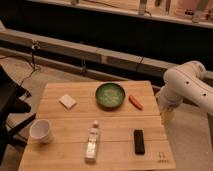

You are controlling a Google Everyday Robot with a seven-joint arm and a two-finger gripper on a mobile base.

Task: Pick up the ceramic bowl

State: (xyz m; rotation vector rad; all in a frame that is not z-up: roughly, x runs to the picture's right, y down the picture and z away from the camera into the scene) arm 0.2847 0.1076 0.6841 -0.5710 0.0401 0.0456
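Observation:
The ceramic bowl is round, shallow and green with a darker rim. It sits upright on the far middle of the wooden table. My white arm comes in from the right. My gripper hangs down just off the table's right edge, to the right of the bowl and a little nearer to the camera, apart from it and holding nothing that I can see.
An orange carrot lies just right of the bowl. A white sponge lies to its left. A white cup, a clear bottle lying flat and a black rectangular object are on the near half. A dark chair stands at left.

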